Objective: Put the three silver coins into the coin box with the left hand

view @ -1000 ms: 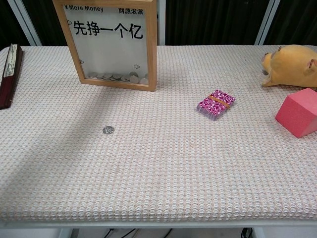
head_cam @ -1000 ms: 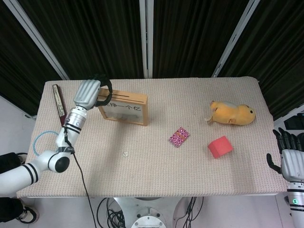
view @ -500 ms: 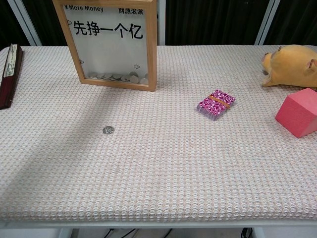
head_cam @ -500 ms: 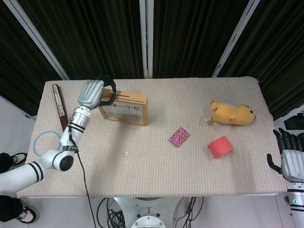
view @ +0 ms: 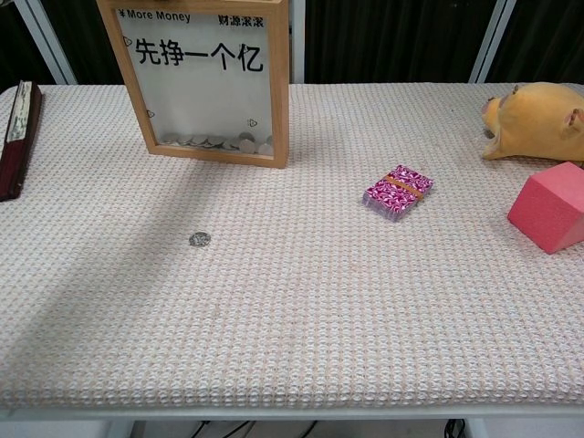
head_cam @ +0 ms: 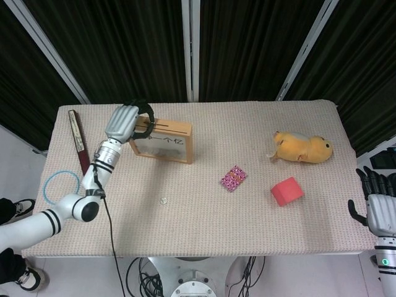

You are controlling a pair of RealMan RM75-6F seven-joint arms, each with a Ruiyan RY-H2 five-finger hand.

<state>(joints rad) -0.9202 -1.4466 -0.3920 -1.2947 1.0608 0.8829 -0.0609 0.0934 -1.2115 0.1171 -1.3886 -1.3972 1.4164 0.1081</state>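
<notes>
As before, left robot hand (head_cam: pixel 125 121) nudged right atop coin box (head_cam: pixel 162 141).

1 coin box (view: pixel 208 82), 1 loose coin (view: pixel 200 239), 1 card pack (view: pixel 399 192), 1 plush toy (view: pixel 538 121), 1 red block (view: pixel 552 207), 2 hands (head_cam: pixel 123 122)

The left arm comes in from about 8 o'clock and reaches up toward 1 o'clock. The left hand (head_cam: pixel 125 121) is raised, its dark fingers (head_cam: pixel 143 119) curled. The right hand (head_cam: pixel 376 201) stays low at 4 o'clock, fingers up and apart, holding nothing.
</notes>
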